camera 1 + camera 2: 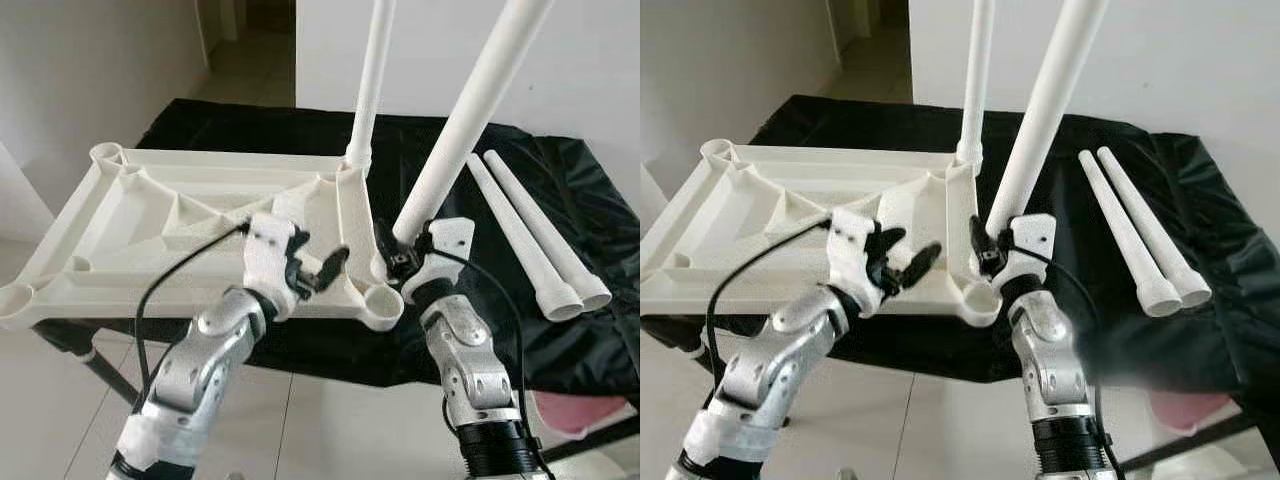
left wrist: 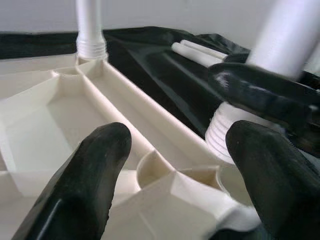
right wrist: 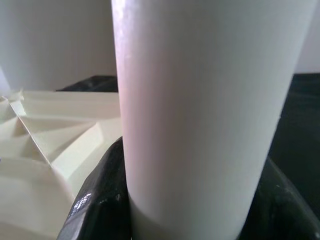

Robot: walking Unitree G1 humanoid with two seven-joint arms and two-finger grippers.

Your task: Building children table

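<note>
The right tool (image 1: 400, 262) clenches a white leg (image 1: 470, 120) just above its threaded end, tilted over the near corner socket (image 1: 385, 303) of the upturned table panel (image 1: 150, 220). The left tool (image 1: 315, 268) hovers released beside that socket, over the panel on the black-draped tabletop (image 1: 560, 200).

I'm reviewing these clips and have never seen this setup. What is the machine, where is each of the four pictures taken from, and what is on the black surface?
This is a humanoid robot with two silver arms, each ending in a pincer of two black fingers. Two pictures come from the cameras in its head, looking down; the other two come from a camera on each wrist, looking along the fingers.

A white tabletop lies upside down on a black-covered table. One white leg already stands in a far corner socket. The right pincer is shut on a second leg, holding it tilted over the near corner socket. The left pincer is open, just above the tabletop beside that socket. Two spare legs lie to the right.
</note>
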